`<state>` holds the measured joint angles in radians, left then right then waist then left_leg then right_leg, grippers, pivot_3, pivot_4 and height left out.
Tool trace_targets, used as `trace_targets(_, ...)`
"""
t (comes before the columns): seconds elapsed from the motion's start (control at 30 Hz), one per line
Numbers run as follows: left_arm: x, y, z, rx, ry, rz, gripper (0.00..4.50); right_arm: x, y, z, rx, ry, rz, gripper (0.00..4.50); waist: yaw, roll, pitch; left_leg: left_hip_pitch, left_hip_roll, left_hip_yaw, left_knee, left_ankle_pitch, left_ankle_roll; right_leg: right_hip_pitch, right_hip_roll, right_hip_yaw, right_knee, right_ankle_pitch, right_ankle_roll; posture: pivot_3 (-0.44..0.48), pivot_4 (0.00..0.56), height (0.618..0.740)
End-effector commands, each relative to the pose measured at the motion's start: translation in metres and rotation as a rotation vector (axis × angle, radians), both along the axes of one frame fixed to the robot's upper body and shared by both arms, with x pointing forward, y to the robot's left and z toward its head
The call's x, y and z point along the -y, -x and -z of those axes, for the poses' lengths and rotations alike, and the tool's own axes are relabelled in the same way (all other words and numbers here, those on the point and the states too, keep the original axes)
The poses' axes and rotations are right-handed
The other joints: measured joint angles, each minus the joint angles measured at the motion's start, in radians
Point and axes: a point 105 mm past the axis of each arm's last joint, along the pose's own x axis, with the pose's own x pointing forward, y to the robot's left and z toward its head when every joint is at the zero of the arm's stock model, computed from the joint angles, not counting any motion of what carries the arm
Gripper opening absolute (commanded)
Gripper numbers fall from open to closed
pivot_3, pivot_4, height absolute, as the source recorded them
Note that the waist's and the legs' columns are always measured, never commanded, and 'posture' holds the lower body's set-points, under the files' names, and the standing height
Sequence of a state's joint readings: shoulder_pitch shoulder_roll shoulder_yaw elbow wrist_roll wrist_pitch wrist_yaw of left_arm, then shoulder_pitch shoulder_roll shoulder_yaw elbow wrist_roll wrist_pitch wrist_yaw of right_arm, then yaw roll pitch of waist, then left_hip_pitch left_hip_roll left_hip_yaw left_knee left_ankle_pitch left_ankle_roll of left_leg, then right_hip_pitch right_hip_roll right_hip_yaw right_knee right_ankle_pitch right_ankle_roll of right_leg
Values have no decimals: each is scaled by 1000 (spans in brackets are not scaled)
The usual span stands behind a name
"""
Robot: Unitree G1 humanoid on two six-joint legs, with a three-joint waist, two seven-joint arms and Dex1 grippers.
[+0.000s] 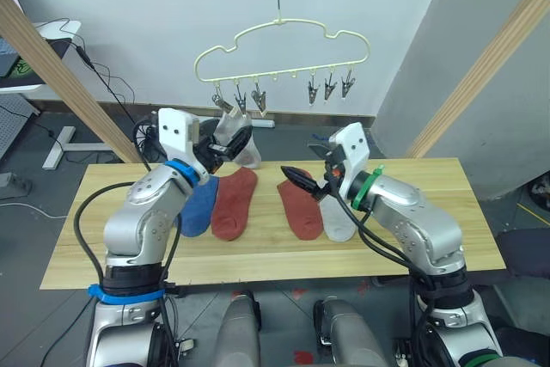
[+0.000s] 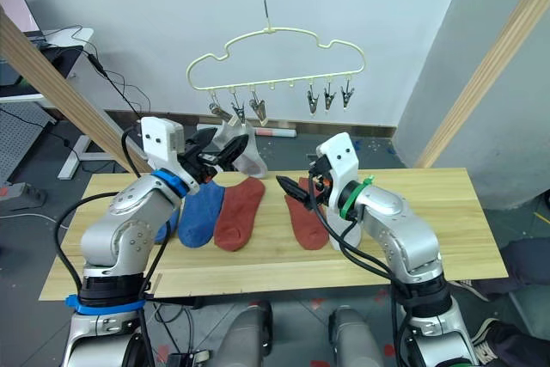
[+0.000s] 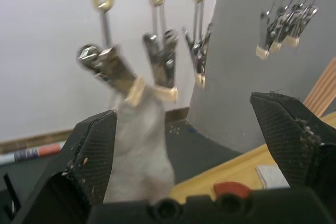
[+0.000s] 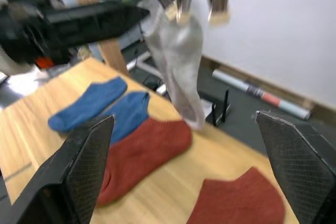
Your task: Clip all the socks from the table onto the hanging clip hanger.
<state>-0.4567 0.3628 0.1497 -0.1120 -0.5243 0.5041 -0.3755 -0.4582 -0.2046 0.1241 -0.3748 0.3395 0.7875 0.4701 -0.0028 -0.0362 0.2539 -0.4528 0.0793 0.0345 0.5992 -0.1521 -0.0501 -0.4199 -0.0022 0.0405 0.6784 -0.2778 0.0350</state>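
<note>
Grey sock (image 1: 236, 137) hangs from leftmost clips of hanger (image 1: 284, 51). Your left gripper (image 1: 232, 145) beside it, jaws wide, empty. Right gripper (image 1: 302, 180) jaws wide, empty. Take next sock from counter (image 1: 430, 212): near red sock (image 1: 301, 205).

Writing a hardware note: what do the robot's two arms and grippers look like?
Both arms are silver-grey metal shells with black cables looping alongside. The left arm has a blue wrist ring, the right arm a green one. White blocks sit behind the left gripper and right gripper; fingers are black, textured.
</note>
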Motion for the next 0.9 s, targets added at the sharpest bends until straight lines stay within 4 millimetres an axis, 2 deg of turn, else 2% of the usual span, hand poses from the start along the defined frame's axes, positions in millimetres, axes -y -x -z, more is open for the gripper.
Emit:
trace_targets(0.03, 7, -5, -16, 87, -21, -22, 4500, 5, 8, -22, 81, -40, -5, 4483, 0, 0, 0, 0, 0, 0, 0, 0, 0, 0, 0, 0, 0, 0, 0, 24, 260, 740)
trace_targets(0.07, 9, -7, -17, 94, -15, -20, 4500, 5, 8, -24, 90, -43, -5, 4483, 0, 0, 0, 0, 0, 0, 0, 0, 0, 0, 0, 0, 0, 0, 0, 20, 259, 740)
trace_targets(0.1, 10, -9, -19, 114, -22, -26, 4317, 7, 8, -26, 101, -47, 1, 4498, -1, 0, 0, 0, 0, 0, 0, 0, 0, 0, 0, 0, 0, 0, 0, 20, 259, 740)
trace_targets(0.17, 13, -13, -23, 142, -21, -38, 3882, 10, 6, -30, 123, -50, 13, 4500, -1, 0, 0, 0, 0, 0, 0, 0, 0, 0, 0, 0, 0, 0, 0, 17, 261, 740)
trace_targets(0.27, 12, -23, -23, 162, -41, -72, 3000, 13, 3, -35, 144, -57, 31, 4500, -1, 0, 0, 0, 0, 0, 0, 0, 0, 0, 1, 0, 0, 0, 0, 7, 261, 740)
trace_targets(0.47, 11, -34, -21, 173, -36, -108, 3000, 17, 0, -40, 167, -58, 46, 4500, -2, 0, 0, 0, 0, 0, 0, 0, 0, 0, 1, 0, 0, 0, 0, -4, 260, 740)
trace_targets(0.9, 4, -43, -27, 226, -52, -165, 3000, 18, 1, -46, 184, -67, 44, 4500, -7, 0, 0, 0, 0, 0, 0, 0, 0, 0, 1, 0, 0, 0, 0, -17, 257, 740)
